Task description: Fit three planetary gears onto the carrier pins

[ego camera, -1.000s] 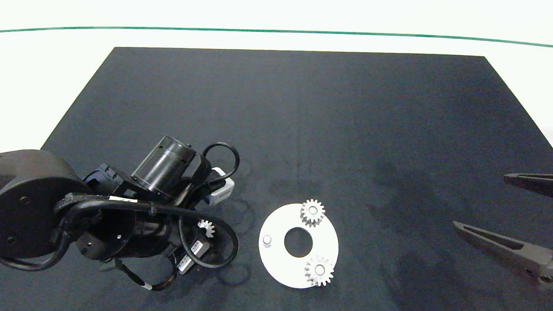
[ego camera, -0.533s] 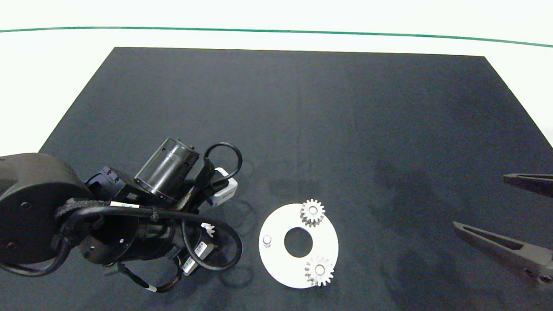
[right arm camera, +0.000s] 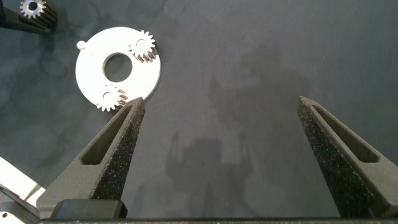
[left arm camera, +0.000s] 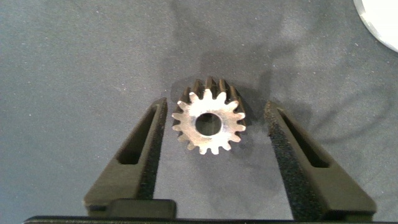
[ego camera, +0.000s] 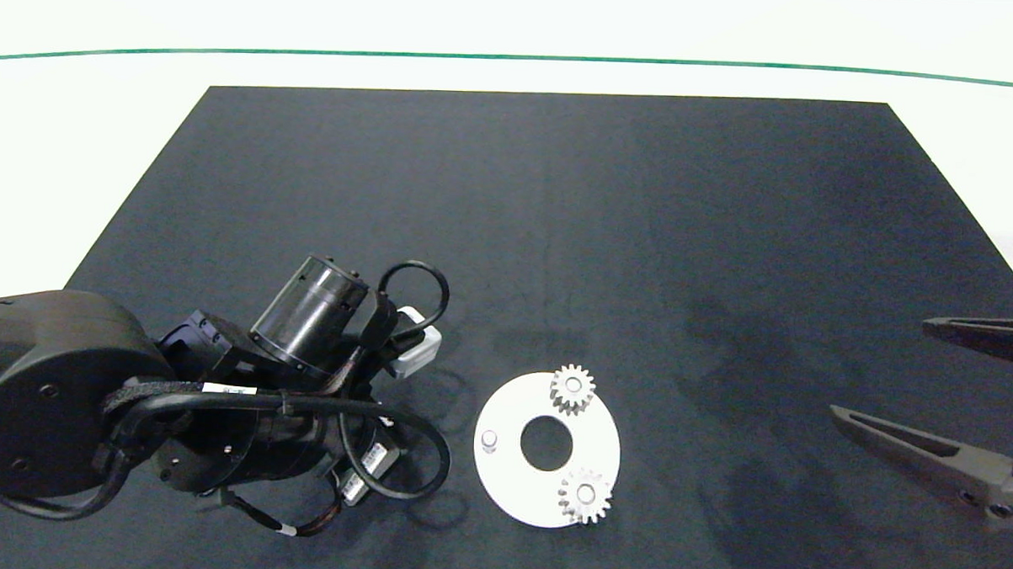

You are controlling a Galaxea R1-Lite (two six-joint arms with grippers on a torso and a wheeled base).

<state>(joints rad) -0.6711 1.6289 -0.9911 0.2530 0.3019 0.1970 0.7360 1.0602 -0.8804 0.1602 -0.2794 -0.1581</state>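
left claw [left arm camera: 211,127] spread, straddling the third gear [left arm camera: 209,124] flat between our fingers on the mat [ego camera: 559,236], ready to clamp; bare pin [ego camera: 489,439] nearby; right claw [right arm camera: 217,124] idles released, well apart.

White table [ego camera: 73,160] w/ dark mat [ego camera: 542,235]; white disc [ego camera: 602,439] + loose gear [left arm camera: 209,124] on mat.

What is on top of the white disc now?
Two gears sit on the disc, each on a pin: one at the far side, one at the near side. The third pin stands bare. The two pins under the gears are mostly covered.
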